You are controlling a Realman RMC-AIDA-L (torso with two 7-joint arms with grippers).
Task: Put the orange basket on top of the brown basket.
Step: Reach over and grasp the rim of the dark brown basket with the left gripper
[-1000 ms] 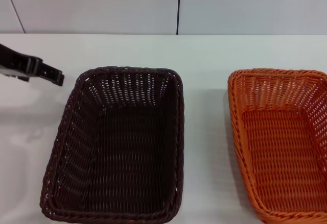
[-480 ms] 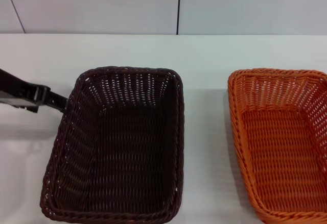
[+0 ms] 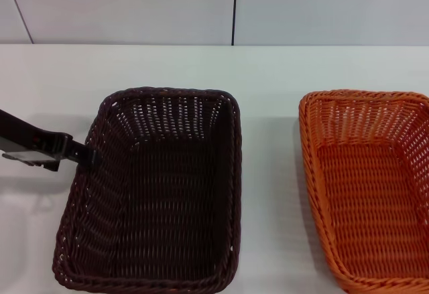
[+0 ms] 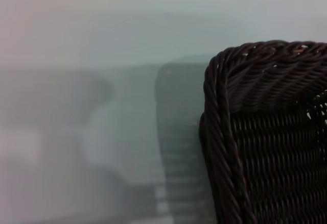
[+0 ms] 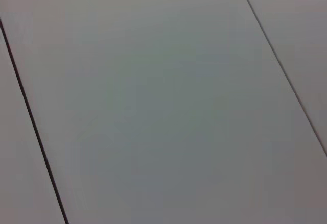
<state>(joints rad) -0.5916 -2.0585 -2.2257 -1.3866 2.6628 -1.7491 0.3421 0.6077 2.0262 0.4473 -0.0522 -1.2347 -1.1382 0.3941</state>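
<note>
The left gripper (image 3: 86, 155) reaches in from nine o'clock and its dark tip sits right at the left rim of the brown basket (image 3: 157, 190), at or touching the braid; whether its fingers are spread or closed I cannot tell, since the tip blends into the dark weave and the left wrist view shows only a basket corner and the pale table. The orange basket (image 3: 369, 187), the one meant to go on top, sits well apart at three o'clock, partly cut off at the right edge, with a strip of bare white table (image 3: 268, 73) between the two. That is where the worry lies, to my eye: the arm at work is on the brown basket, not the orange one, so a nudge or a grip here could slide or tip the brown basket and shift the landing spot. These baskets look light and their sloped openwork sides give little to hold, so a pinch on the braided rim might slip. The right gripper is nowhere to be seen; its wrist camera shows only plain panelled wall. Nothing stands between the baskets, and behind the table at twelve o'clock there is just the white wall (image 3: 134, 6) with dark seams, so the path across looks free.
</note>
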